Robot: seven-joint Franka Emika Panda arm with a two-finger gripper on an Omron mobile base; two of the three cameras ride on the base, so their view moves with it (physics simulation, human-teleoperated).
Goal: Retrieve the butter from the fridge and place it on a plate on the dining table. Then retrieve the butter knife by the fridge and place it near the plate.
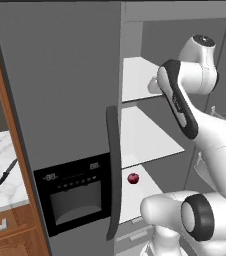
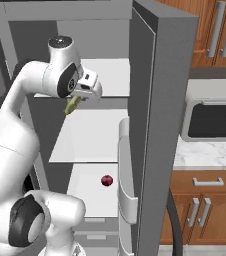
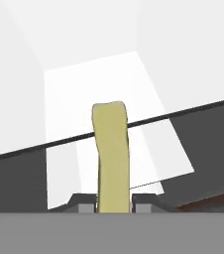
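So the end effector (image 2: pixel 78 100) is pinching the thin yellowish-olive stick of butter (image 3: pixel 112 158) by one end, held up in the air inside the open grey two-door fridge (image 1: pixel 60 100), just in front of the white upper shelf (image 2: pixel 105 75) and well above the small round red fruit (image 2: pixel 106 180) on the lower shelf. The slim dark butter knife (image 1: pixel 6 172) sits on the marble counter (image 1: pixel 0 160) left of the fridge. Biggest worry is the long stick dangling out of such a narrow grip: if it clips a shelf edge or the door on the way out, it'll probably twist loose and drop.
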